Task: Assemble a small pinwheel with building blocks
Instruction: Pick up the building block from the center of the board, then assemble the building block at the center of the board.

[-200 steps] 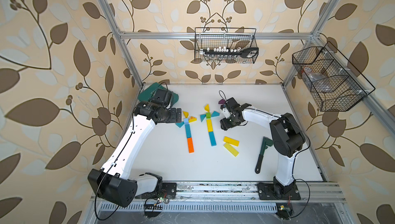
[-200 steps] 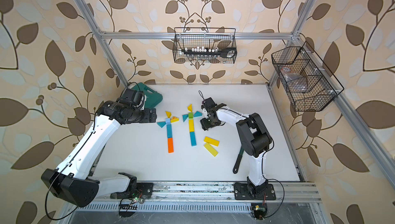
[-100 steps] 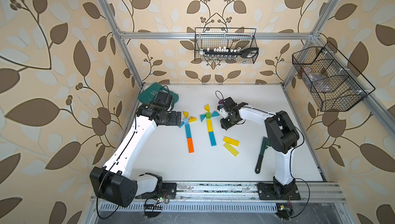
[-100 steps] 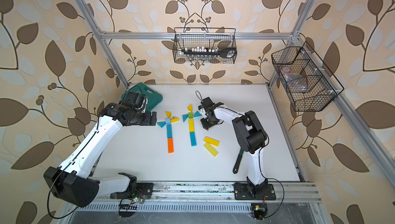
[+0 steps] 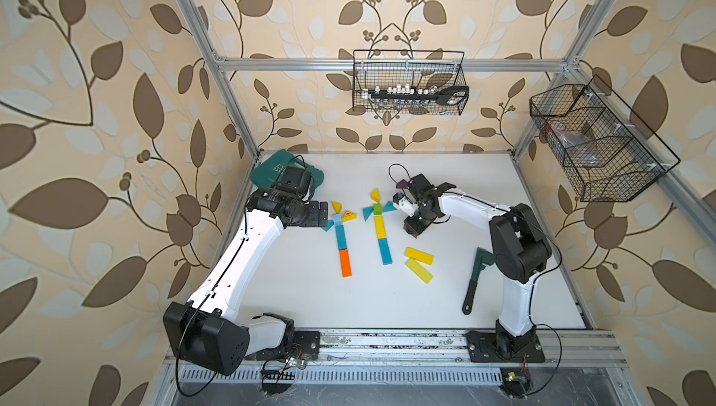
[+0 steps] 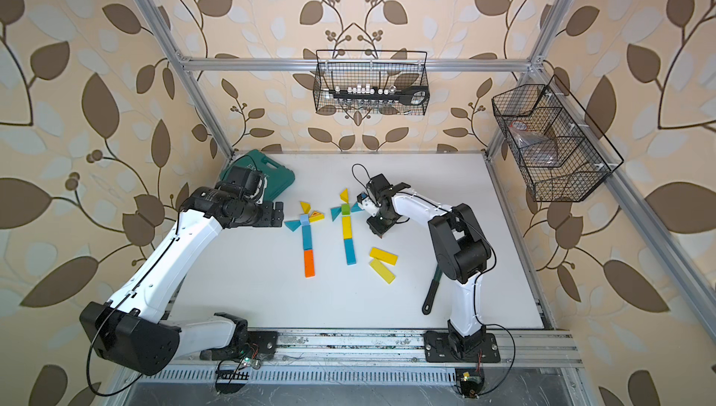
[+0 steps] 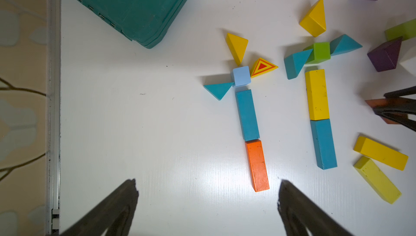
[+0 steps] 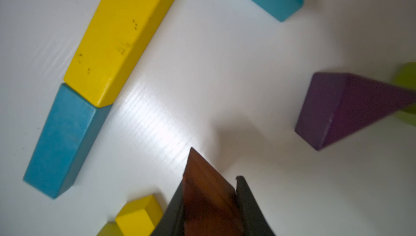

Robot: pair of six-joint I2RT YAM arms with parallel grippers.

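Two flat figures made of building blocks lie mid-table. One has an orange bar [image 5: 345,263], a teal bar, a pale blue cube [image 7: 241,76] and wedges around it. The other has a teal bar [image 5: 384,251], a yellow bar [image 8: 119,36], a green cube [image 7: 321,51] and yellow and teal wedges. My right gripper [image 8: 210,182] sits just right of that figure's stem, shut on a brown wedge [image 8: 207,192] low over the table. A purple wedge [image 8: 337,111] lies close by. My left gripper [image 7: 207,185] stands open, with nothing in it, left of the pale blue cube.
Two loose yellow bars [image 5: 419,256] lie in front of the right gripper. A dark green wrench [image 5: 474,284] lies near the right arm's base. A teal case [image 5: 267,169] sits at the back left corner. Wire baskets [image 5: 407,82] hang on the back and right walls.
My right gripper's jaws have closed on the brown wedge. The left gripper has crept slightly towards the figure with the pale blue cube, still open.
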